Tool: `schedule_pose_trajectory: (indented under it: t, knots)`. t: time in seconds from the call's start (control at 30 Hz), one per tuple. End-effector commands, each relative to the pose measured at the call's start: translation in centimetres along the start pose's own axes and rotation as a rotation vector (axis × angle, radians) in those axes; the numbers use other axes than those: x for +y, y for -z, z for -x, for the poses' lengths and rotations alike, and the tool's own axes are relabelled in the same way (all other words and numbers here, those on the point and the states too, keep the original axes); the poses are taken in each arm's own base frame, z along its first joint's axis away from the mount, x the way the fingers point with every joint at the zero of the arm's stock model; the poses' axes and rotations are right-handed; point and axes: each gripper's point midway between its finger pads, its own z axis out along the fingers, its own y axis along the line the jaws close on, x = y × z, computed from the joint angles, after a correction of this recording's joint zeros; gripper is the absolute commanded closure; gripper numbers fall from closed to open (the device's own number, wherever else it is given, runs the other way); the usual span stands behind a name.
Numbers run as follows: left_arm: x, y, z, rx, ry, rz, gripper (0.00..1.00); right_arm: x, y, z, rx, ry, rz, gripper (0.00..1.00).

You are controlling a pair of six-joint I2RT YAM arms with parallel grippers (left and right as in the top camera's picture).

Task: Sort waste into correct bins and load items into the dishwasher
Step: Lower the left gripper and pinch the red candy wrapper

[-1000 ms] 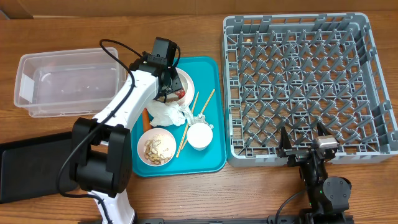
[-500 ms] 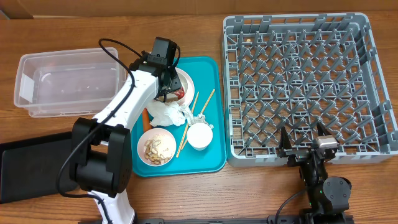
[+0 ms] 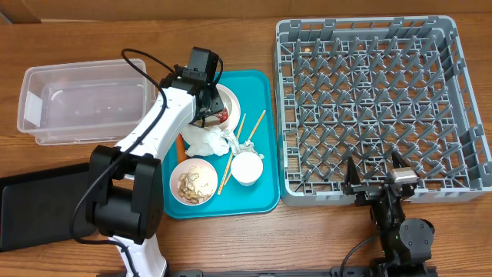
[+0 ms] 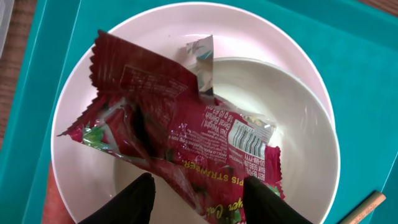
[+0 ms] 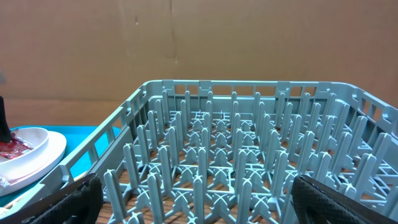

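Note:
A red crinkled wrapper (image 4: 186, 124) lies in a white bowl (image 4: 292, 106) that sits on a white plate (image 4: 124, 31). My left gripper (image 4: 200, 193) is down over them, open, its black fingers either side of the wrapper's near end; the left finger stands apart from it. On the teal tray (image 3: 261, 196) lie a crumpled tissue (image 3: 206, 138), a carrot (image 3: 180, 144), a bowl of food scraps (image 3: 192, 182), a cup (image 3: 247, 167) and chopsticks (image 3: 231, 154). My right gripper (image 5: 196, 199) stands wide open at the grey dish rack's (image 3: 361, 23) near edge, holding nothing.
A clear plastic tub (image 3: 31, 77) stands at the left, and a black tray (image 3: 38, 208) lies at the front left corner. The dish rack's upright pegs (image 5: 211, 143) rise just beyond my right fingers. A brown wall backs the table.

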Motion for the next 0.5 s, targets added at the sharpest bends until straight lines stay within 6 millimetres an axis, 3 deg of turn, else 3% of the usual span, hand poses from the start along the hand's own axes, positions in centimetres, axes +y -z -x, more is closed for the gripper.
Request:
schedule_pose_trajectory:
  t: [0.0, 0.1, 0.23, 0.37, 0.47]
  knots:
    - [1.07, -0.95, -0.87, 0.020, 0.030, 0.039, 0.51, -0.05, -0.01, -0.15, -0.005, 0.004, -0.001, 0.00]
    - [1.16, -1.10, -0.98, 0.020, 0.030, 0.041, 0.52, -0.05, -0.01, -0.15, -0.005, 0.004, -0.001, 0.00]
    - [0.91, -1.12, -0.48, -0.001, 0.033, 0.032, 0.61, -0.05, -0.01, -0.15, -0.005, 0.004, -0.001, 0.00]
    - [0.82, -1.13, -0.35, -0.007, 0.034, 0.028, 0.64, -0.05, -0.01, -0.15, -0.005, 0.004, -0.001, 0.00]
    - [0.80, -1.13, -0.30, -0.009, 0.034, 0.027, 0.76, -0.05, -0.01, -0.15, -0.005, 0.004, -0.001, 0.00]
